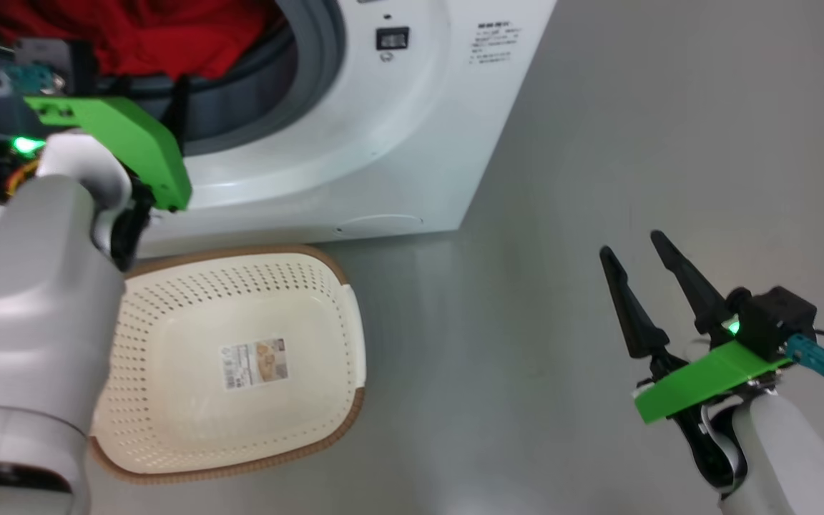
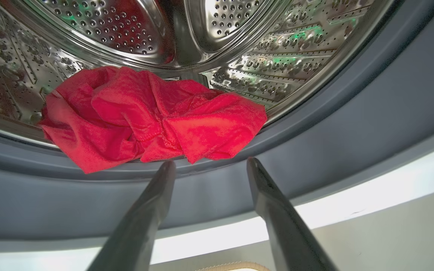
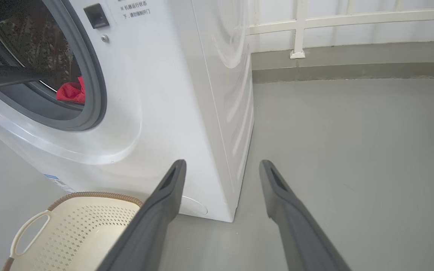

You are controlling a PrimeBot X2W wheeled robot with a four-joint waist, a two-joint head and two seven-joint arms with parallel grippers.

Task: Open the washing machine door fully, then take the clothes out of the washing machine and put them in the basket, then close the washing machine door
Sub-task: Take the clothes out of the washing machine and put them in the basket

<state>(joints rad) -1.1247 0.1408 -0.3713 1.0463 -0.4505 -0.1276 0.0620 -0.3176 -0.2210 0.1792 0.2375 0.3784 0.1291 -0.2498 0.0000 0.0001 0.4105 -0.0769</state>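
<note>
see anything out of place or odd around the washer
Only one thing: the red clothes spill out of the drum and droop over its lip onto the grey gasket. The basket sits upright on the floor, and nothing looks spilled or damaged.

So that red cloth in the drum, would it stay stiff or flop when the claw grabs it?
Probably floppy: the clothes lie crumpled in soft folds, an edge drooping over the gasket. Likely light: a small heap. It may trail and drag on that gasket when the left gripper pulls.
</note>
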